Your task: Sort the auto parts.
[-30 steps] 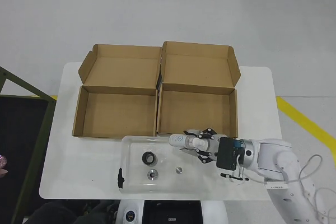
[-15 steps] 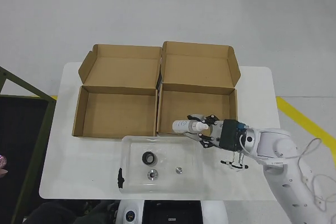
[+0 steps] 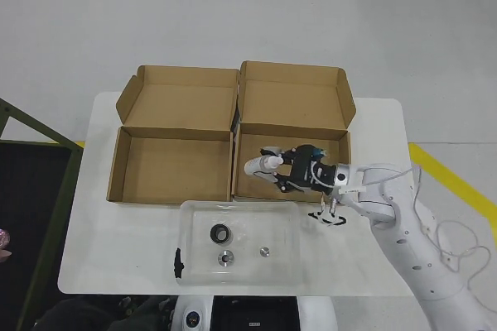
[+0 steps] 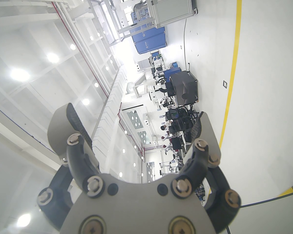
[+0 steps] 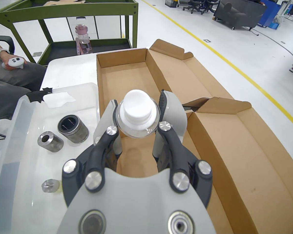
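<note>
Right jaws clamp small clear plastic bottle with white cap (image 5: 136, 122); I hold it over right brown cardboard box (image 3: 291, 149), likely for drop-in; left jaws open, empty, aimed across the room.

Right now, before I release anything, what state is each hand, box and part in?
Right hand, shut on the bottle, above the right box.
Bottle, capped, in the right hand's grip.
Left hand, open, holding nothing.
Left box, lid open.
Right box, lid open.
Clear bin, uncovered; bearing, sleeve and small plug lie in it.
</note>
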You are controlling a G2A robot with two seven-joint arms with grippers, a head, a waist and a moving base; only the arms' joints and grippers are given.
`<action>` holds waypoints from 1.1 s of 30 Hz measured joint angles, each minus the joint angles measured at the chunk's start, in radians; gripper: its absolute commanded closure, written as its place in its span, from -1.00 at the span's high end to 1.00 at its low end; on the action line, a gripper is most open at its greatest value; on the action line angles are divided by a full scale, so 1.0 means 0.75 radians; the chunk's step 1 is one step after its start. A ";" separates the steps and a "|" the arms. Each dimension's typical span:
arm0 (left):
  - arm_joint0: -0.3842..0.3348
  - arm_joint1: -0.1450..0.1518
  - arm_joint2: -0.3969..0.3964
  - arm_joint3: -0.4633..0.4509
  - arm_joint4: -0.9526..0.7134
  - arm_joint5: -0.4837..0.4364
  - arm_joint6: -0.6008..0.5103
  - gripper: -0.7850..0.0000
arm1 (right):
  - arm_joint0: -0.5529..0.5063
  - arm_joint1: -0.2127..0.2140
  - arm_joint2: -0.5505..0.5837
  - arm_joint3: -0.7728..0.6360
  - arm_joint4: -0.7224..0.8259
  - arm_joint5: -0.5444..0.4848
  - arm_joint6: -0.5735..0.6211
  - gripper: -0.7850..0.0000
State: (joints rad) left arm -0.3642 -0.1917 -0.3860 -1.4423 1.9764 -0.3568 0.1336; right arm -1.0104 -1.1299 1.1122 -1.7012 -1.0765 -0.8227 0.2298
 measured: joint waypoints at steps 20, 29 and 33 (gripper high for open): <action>0.000 0.000 0.000 0.000 0.000 0.000 0.000 1.00 | 0.279 -0.080 -0.250 0.374 -0.026 0.202 0.137 -1.00; 0.000 0.000 0.000 0.000 0.000 0.000 0.000 1.00 | 0.350 -0.113 -0.314 0.508 -0.052 0.248 0.115 -1.00; 0.000 0.000 0.000 0.000 0.000 0.000 0.000 1.00 | 0.373 -0.127 -0.344 0.538 -0.073 0.261 0.111 -0.65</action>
State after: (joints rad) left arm -0.3642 -0.1917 -0.3860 -1.4423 1.9764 -0.3568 0.1336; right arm -0.7309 -1.2251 0.8540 -1.2976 -1.1309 -0.6269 0.3131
